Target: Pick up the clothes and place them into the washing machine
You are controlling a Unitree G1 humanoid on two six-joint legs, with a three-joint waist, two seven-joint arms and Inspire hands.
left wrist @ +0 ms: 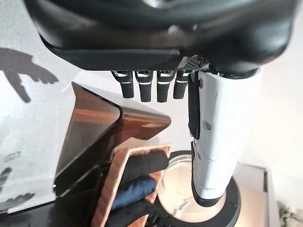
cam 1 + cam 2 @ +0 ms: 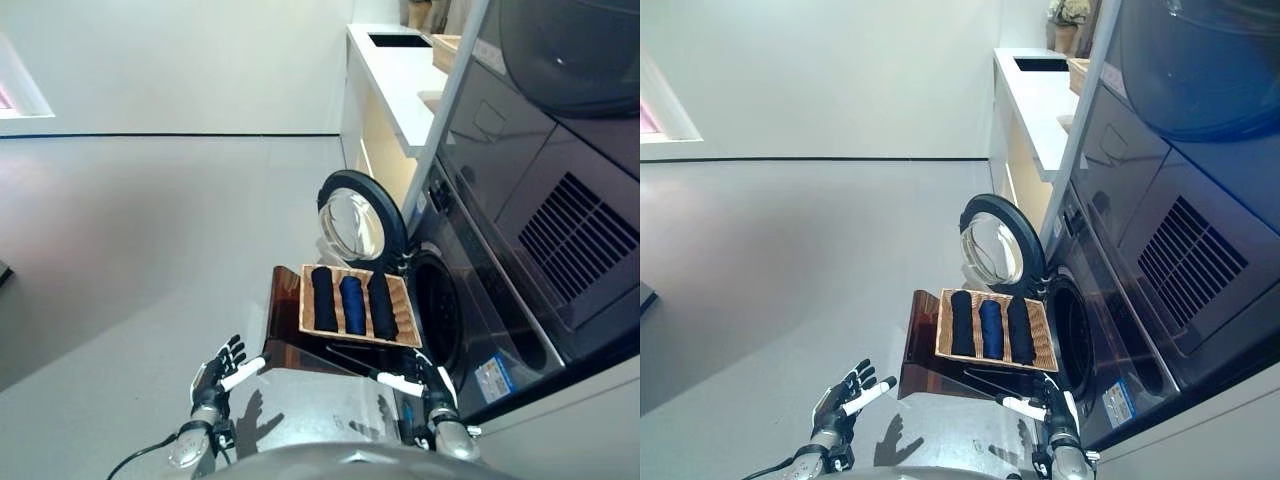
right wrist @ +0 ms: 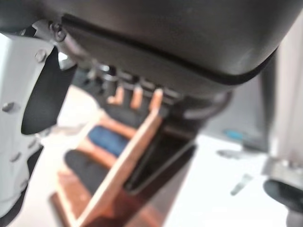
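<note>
You see a matt, pale wood tray [image 2: 404, 318] holding three rolls of soft cloth [image 2: 352, 304], two black and one blue. Beneath the tray, the stand [image 2: 285, 318] is glossy brown, mirror-smooth. Beside the tray, the washer [image 2: 470, 310] shows dark glossy panels, its door [image 2: 354, 218] clear glass in a black plastic ring. The floor [image 2: 150, 260] is smooth grey.
</note>
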